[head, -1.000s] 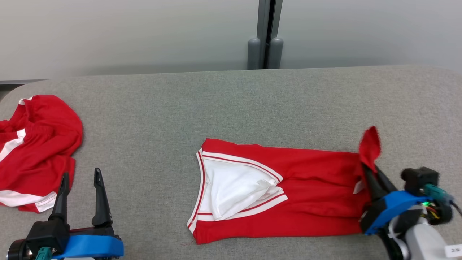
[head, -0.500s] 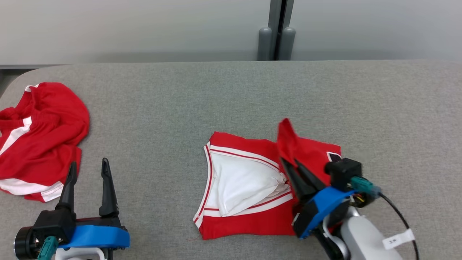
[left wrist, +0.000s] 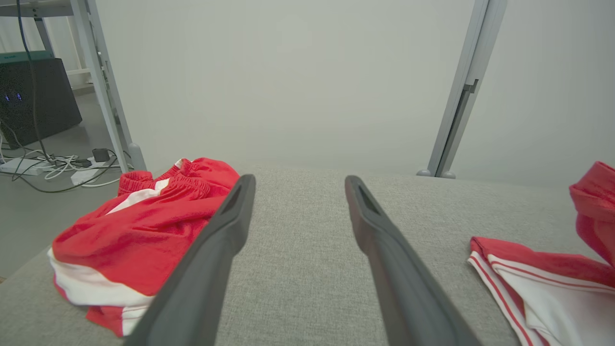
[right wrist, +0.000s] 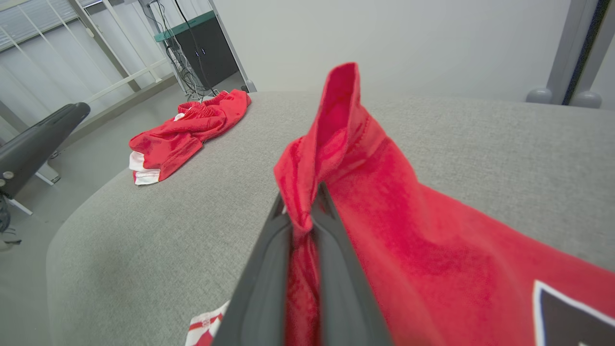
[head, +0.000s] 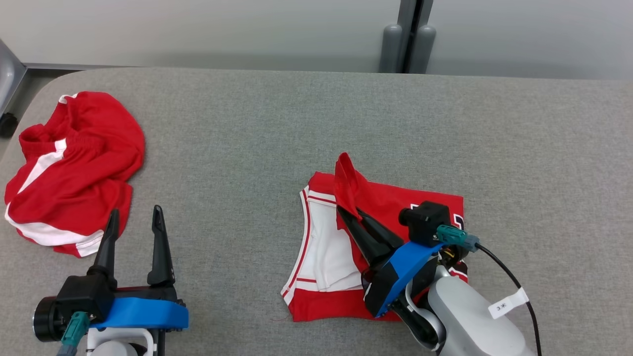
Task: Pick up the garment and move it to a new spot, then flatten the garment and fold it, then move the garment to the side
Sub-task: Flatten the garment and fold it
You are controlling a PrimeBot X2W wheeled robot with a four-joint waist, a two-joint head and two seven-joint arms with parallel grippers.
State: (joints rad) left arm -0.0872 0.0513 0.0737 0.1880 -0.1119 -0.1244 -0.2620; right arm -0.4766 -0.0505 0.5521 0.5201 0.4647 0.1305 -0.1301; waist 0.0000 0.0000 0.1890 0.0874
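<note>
The garment point(head: 390, 202) is a red jersey with white trim and a white inside, lying half folded at the middle of the grey table. My right gripper point(head: 348, 213) is shut on its red hem, holding the pinched cloth point(right wrist: 331, 144) up over the white neck part point(head: 326, 247). A dark patch with a white border point(right wrist: 571, 312) shows on the folded-over layer. My left gripper point(head: 133, 217) stands open at the lower left above bare table, with nothing between its fingers point(left wrist: 226, 240). The garment's edge point(left wrist: 523, 274) lies off to its right.
A second red garment with white stripes point(head: 74, 163) lies crumpled at the table's left end point(left wrist: 139, 226). A grey post point(head: 408, 37) stands behind the table's far edge. Beyond the left end is floor with cables and a dark cabinet point(left wrist: 33, 96).
My right gripper has carried the pinched hem leftward across the garment, folding its right half over the left. The head camera has shifted. The left gripper has stayed open and still.
</note>
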